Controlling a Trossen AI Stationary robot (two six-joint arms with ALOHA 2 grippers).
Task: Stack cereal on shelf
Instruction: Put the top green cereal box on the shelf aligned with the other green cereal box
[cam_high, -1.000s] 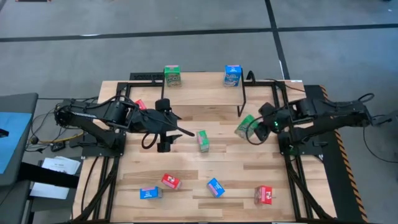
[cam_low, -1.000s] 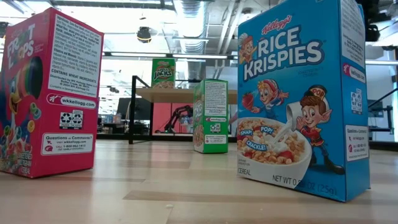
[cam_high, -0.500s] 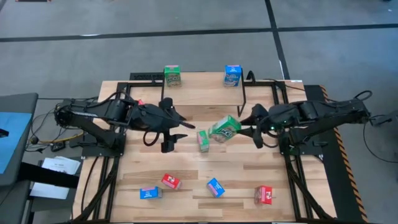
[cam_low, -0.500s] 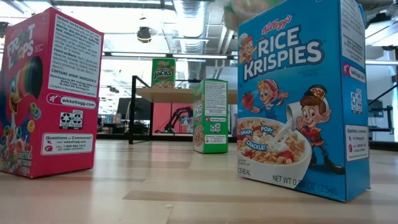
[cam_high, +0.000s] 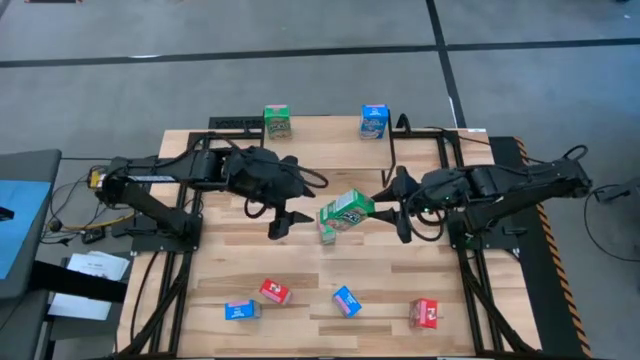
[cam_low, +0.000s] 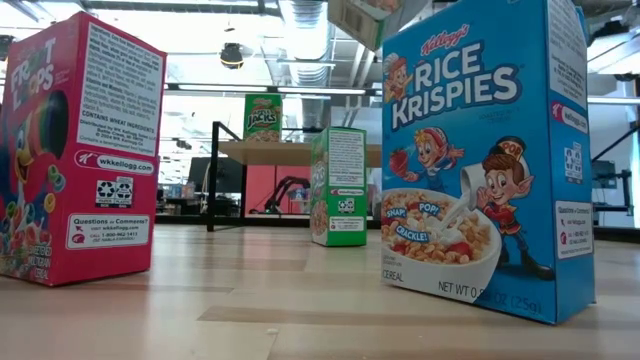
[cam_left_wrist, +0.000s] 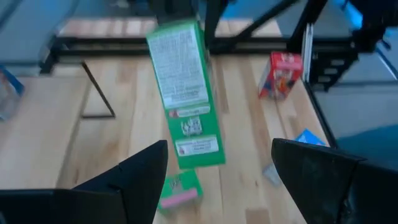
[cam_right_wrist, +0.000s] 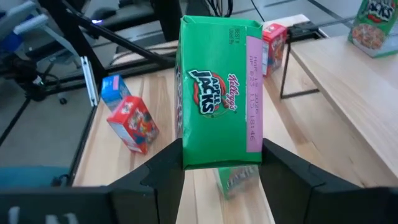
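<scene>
The right gripper (cam_high: 385, 207) has its fingers clamped on a green cereal box (cam_high: 346, 210) — glossy cardboard, held above mid-table. The left gripper (cam_high: 290, 216), fingers apart, faces it closely. The light-wood shelf (cam_high: 330, 130) along the table's far edge carries two boxes.

A slatted wooden tabletop (cam_high: 300, 265) fills the centre, a blue-topped grey stand (cam_high: 20, 215) sits at nine o'clock with white papers (cam_high: 85, 275) just below it.
</scene>
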